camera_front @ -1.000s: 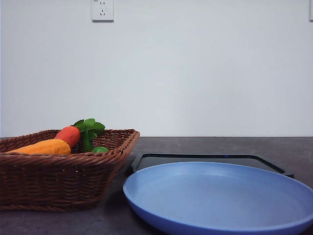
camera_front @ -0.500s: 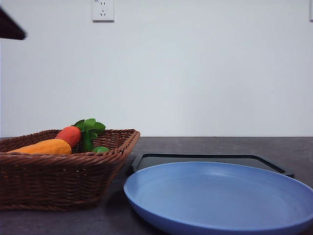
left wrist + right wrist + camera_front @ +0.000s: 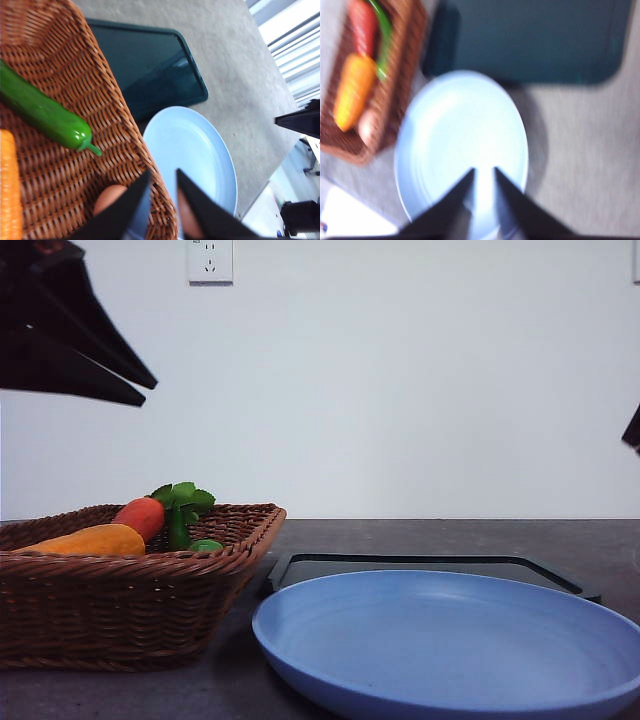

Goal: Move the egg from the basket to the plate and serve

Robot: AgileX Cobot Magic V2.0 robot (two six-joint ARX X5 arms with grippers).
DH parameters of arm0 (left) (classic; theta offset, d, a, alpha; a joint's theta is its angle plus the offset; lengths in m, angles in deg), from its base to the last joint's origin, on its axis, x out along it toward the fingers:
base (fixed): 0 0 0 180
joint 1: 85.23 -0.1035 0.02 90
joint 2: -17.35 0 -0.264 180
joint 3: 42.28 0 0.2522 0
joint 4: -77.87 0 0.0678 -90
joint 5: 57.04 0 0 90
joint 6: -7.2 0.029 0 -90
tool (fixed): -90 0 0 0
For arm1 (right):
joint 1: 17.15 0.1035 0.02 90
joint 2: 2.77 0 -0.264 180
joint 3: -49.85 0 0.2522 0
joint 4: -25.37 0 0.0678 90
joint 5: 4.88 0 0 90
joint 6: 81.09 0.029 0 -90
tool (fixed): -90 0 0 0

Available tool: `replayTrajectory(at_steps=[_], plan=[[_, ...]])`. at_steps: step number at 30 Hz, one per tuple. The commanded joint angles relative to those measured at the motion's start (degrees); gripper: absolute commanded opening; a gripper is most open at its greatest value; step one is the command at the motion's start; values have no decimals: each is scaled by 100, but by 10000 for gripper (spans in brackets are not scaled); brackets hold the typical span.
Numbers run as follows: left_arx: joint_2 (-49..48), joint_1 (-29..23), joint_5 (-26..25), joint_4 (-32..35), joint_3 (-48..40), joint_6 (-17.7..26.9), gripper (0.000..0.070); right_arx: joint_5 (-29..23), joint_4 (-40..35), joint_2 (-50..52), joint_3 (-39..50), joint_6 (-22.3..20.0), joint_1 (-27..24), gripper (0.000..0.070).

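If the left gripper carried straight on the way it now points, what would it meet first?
Probably the basket rim: the left gripper points at it, with the egg just inside. Depth is unclear.

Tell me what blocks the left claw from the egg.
Nothing visible does. The egg lies uncovered in the basket by its wall nearest the plate; the pepper lies apart from it. The left claw hangs above that wall.

Even, soft light is seen in the front view. The right wrist view is strongly blurred. Glare is reflected on the flat dark rectangular tray (image 3: 145, 75).
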Motion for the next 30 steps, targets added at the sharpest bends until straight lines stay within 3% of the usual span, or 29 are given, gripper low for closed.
replayTrajectory(at_steps=[1,4,22,26,30], plan=[[80,63,-33,76,116,43,246,-9,51,-204,-41,-164,50,203],[89,119,-33,78,118,-37,323,-67,92,-521,29,-198,107,230],[89,167,-31,78,118,-30,326,-105,-1292,-2608,382,-113,845,223],[89,167,-31,78,118,-29,326,-94,-1496,-2819,382,44,959,145],[89,167,-31,80,118,-28,326,-122,-1609,-2816,380,124,989,17]])
